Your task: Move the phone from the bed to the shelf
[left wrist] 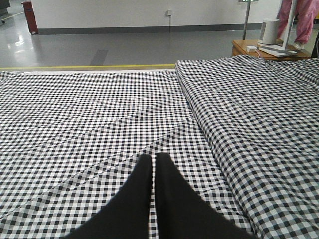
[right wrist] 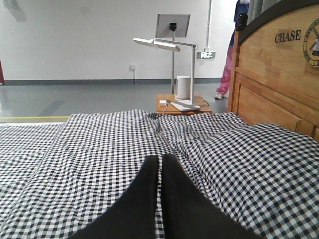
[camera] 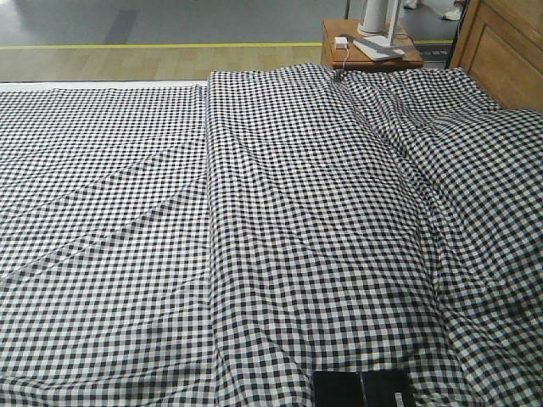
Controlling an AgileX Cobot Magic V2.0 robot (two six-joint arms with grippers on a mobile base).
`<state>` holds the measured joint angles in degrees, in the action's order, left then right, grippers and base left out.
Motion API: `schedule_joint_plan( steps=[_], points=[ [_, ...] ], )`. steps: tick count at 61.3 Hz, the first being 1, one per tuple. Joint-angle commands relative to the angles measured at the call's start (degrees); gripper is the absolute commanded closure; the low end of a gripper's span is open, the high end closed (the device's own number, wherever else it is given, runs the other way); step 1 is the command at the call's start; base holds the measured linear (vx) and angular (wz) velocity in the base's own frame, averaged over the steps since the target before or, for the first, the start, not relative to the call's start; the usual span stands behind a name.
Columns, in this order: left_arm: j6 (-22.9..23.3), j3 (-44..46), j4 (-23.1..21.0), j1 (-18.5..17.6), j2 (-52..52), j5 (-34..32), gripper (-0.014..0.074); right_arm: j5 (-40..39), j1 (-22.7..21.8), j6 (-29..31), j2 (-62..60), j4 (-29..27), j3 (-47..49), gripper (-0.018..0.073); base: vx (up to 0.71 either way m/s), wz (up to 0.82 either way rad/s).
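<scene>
Left claw (left wrist: 152, 156) and right claw (right wrist: 160, 157), jaws together, level over bed (camera: 297, 212)

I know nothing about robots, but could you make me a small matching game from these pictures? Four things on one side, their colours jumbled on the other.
Things:
1. bedding
2. headboard
3. floor line
4. person's trousers

Colours:
A. pink
B. yellow
C. black-and-white check
D. brown wood

Pairs: 1-C, 2-D, 3-B, 4-A
</scene>
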<state>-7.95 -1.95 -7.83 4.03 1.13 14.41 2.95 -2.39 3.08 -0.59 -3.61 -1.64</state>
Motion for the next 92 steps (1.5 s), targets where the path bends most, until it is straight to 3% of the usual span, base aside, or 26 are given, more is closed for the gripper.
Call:
schedule_joint_plan(
  steps=[1, 92],
  points=[
    [0.22, -0.16, -0.53, -0.28, 0.38, -3.89, 0.0596, -4.33, -0.21, 0.16, -0.23, 0.68, -0.38, 0.0564, 0.0, 0.0],
    [0.22, -0.16, -0.53, -0.28, 0.38, -3.89, 0.0596, -4.76, -0.21, 0.16, -0.23, 0.68, -0.38, 0.0564, 0.0, 0.0]
  ],
)
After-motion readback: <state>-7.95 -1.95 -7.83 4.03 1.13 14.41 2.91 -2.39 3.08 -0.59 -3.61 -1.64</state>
